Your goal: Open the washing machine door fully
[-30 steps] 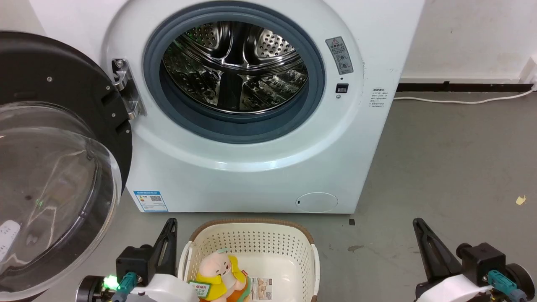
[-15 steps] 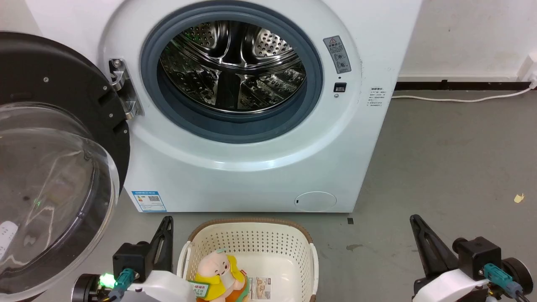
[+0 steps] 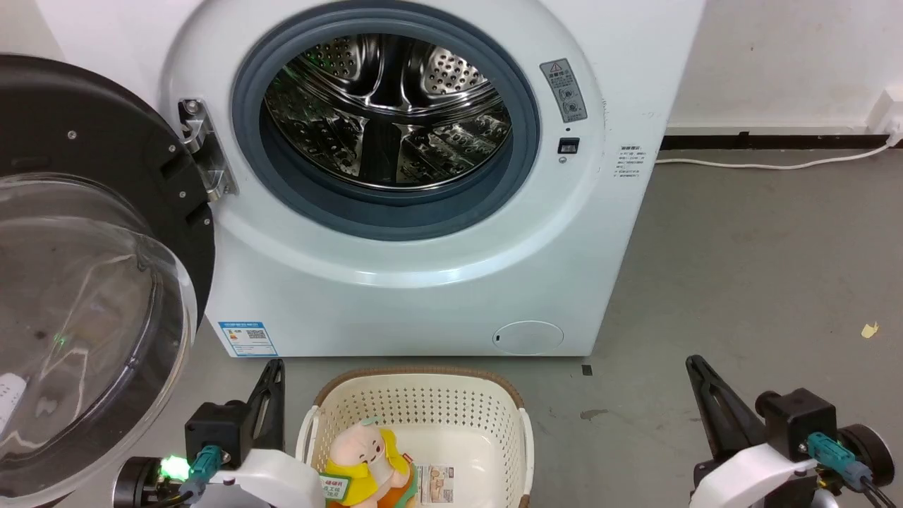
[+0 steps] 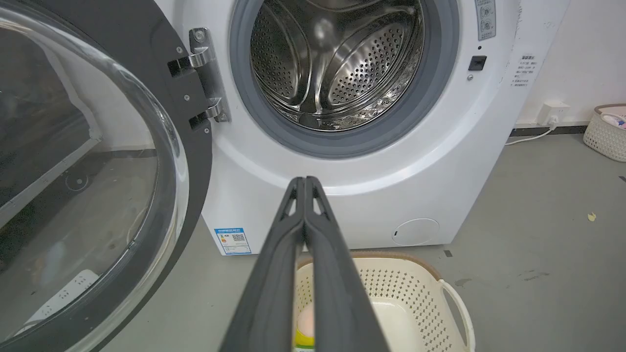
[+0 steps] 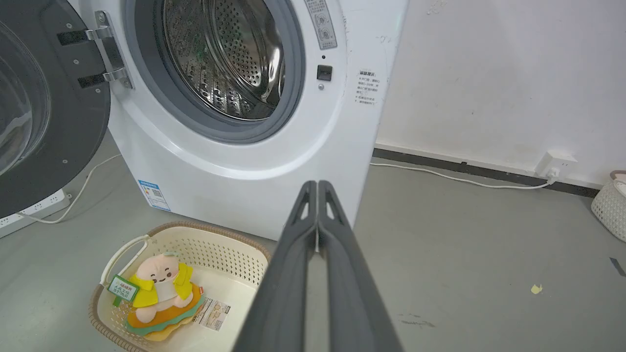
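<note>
1. The washing machine door (image 3: 92, 282) is seen swung wide on its metal hinge (image 3: 201, 148), at the left side of the washing machine (image 3: 395, 296).
2. The steel drum (image 3: 384, 113) is exposed within the grey gasket (image 3: 395, 212).
3. The left gripper (image 4: 304, 182) is held with fingers pressed together on nothing, near the left rim of the cream basket (image 3: 423, 406).
4. The right gripper (image 5: 318, 186) is likewise pressed together, empty, over the grey floor (image 3: 741, 268), well apart from the door.
5. A plush toy (image 3: 367, 458) is seen in the basket, set on the floor just before the machine's front.
</note>
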